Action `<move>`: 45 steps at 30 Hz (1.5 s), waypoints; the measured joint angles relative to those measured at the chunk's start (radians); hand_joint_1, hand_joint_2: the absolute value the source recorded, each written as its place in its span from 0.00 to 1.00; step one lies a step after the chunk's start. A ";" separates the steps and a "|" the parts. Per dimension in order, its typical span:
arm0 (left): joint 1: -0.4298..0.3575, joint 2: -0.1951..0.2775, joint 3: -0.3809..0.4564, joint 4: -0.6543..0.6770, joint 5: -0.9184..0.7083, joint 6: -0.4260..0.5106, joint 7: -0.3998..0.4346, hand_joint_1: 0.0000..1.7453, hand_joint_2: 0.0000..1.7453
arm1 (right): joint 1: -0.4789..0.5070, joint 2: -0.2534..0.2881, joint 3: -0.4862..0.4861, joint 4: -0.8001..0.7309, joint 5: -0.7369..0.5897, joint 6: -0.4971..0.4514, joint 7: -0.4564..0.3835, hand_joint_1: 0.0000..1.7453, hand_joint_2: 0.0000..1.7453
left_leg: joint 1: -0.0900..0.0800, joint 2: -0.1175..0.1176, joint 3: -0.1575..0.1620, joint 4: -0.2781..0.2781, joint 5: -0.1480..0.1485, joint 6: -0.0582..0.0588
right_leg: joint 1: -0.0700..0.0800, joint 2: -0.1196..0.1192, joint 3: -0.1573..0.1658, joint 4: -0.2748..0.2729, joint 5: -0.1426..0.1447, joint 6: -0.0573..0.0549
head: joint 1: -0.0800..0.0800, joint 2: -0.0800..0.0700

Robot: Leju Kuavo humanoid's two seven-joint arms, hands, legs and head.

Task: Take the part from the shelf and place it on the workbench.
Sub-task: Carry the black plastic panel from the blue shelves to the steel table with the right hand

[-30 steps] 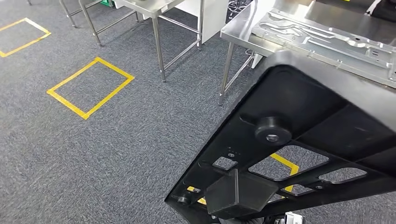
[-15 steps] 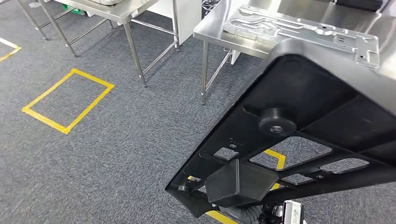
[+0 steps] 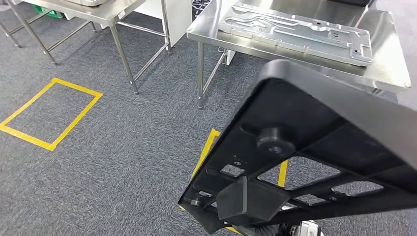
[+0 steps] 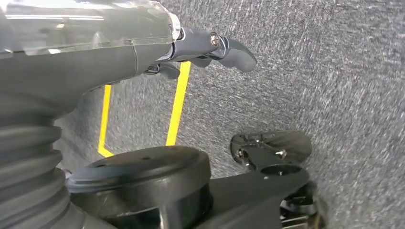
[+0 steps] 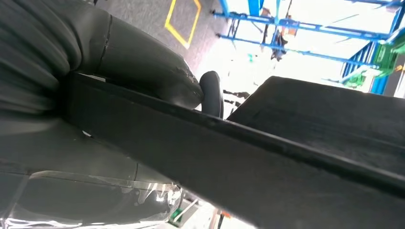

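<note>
right hand (image 5: 143, 81) clamped on edge of black part (image 3: 314, 142), carried tilted in front of body. left hand (image 4: 210, 47) hangs over carpet (image 3: 113, 147), empty, fingers loosely apart. workbench (image 3: 393, 64) with metal plate (image 3: 295, 27) now more centred than second ago: camera moved, still turning with part, more carrying next.

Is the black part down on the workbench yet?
No. The black part is held tilted above the carpet, short of the workbench.
</note>
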 joint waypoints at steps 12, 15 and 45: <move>0.002 0.024 -0.003 0.000 -0.050 -0.014 0.099 0.00 1.00 | 0.087 0.022 -0.004 -0.053 0.005 -0.027 0.015 1.00 1.00 | 0.003 -0.039 -0.102 0.259 -0.113 -0.043 | 0.003 0.066 0.030 -0.053 0.006 -0.046 | 0.000 0.000; 0.008 0.031 -0.004 0.000 -0.072 -0.015 0.096 0.00 1.00 | 0.107 0.022 -0.004 -0.054 -0.004 -0.030 0.006 1.00 1.00 | 0.007 -0.074 -0.021 0.073 -0.020 -0.032 | 0.003 0.096 0.031 -0.047 0.003 -0.038 | 0.000 0.000; 0.012 0.036 0.011 0.000 -0.044 0.001 -0.004 0.00 1.00 | 0.041 0.021 0.020 0.029 -0.013 -0.008 -0.024 1.00 1.00 | 0.005 -0.041 -0.053 0.103 -0.017 -0.038 | 0.000 0.053 0.048 -0.057 -0.003 -0.035 | 0.000 0.000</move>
